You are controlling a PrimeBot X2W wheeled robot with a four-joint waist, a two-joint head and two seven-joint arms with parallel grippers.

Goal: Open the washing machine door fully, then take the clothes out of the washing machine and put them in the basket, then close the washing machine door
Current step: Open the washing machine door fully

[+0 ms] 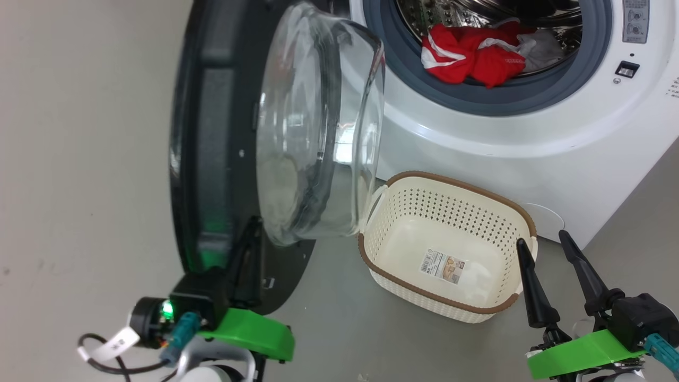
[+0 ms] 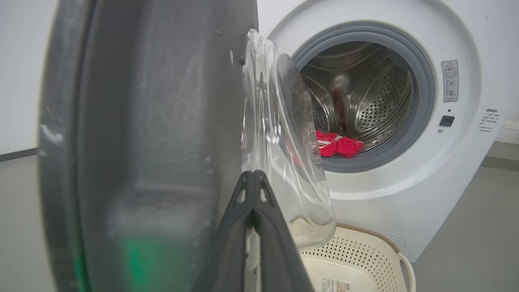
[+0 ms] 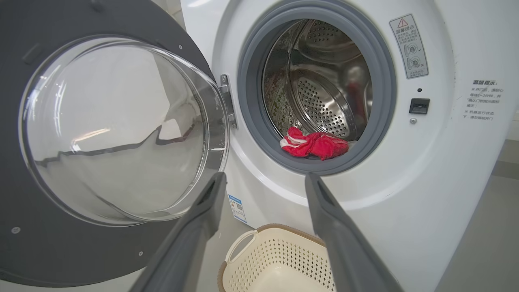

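Evidently the opening step is what's in hand: the washing machine door (image 1: pixel 204 132) stands swung well out from the washing machine (image 1: pixel 477 143), edge-on in the head view, and the left claw (image 1: pixel 253 225) lies along the lower part of its inner face with its two dark fingers pinched together on nothing, a blunt pusher and not a grip (whether it actually touches the door I cannot tell). That closed point suits nudging a wide, glossy black disc on its hinge, and I judge a little swing may remain before the door counts as fully open. Its clear glass window (image 1: pixel 318 122) bulges like a deep bowl, smooth and reflective, and overhangs the near left corner of the basket (image 1: pixel 456 183). That basket sits on the grey floor (image 1: pixel 79 159) just before the machine, below the opening, presumably so garments drop a short way; it is cream plastic, perforated, with a brown woven-look rim, and bare inside but for a sticker (image 1: pixel 443 267). The clothes (image 1: pixel 472 53), soft crumpled red with white trim, lie at the front lip of the steel drum (image 3: pixel 320 101), against the grey rubber ring (image 1: pixel 477 101). The right claw (image 1: pixel 541 239) waits low beside the basket's right end, fingers spread wide and empty, pointing toward the opening, well placed to reach in.
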